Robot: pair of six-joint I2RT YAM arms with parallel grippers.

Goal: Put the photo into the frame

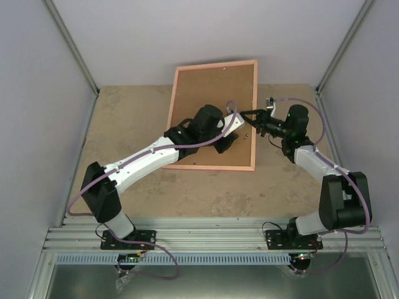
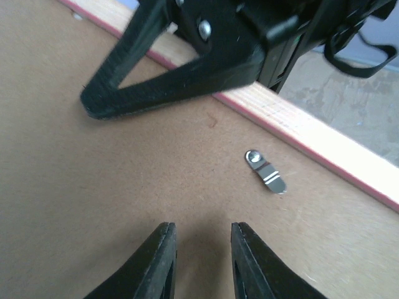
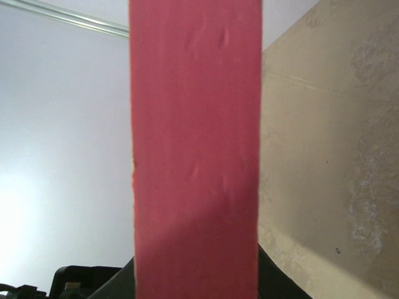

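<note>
The frame point(image 1: 254, 93) lies back-up, its pale wood rim around the brown backing board point(image 1: 206, 93). My right gripper point(image 1: 252, 118) is shut on the frame's right rail; in the right wrist view the pink rail point(image 3: 194, 156) fills the space between the jaws of that gripper point(image 3: 194, 277). My left gripper point(image 1: 227, 144) is open and empty just above the backing board point(image 2: 93, 187), in the left wrist view point(image 2: 202, 233). A metal clip point(image 2: 265, 172) lies on the board near the rim point(image 2: 299, 121). The photo is hidden.
The tan table point(image 1: 124, 124) is walled by pale panels left, right and behind. The right gripper's black finger point(image 2: 168, 81) reaches over the board in the left wrist view. The arms' bases stand on the metal rail point(image 1: 206, 240) at the near edge.
</note>
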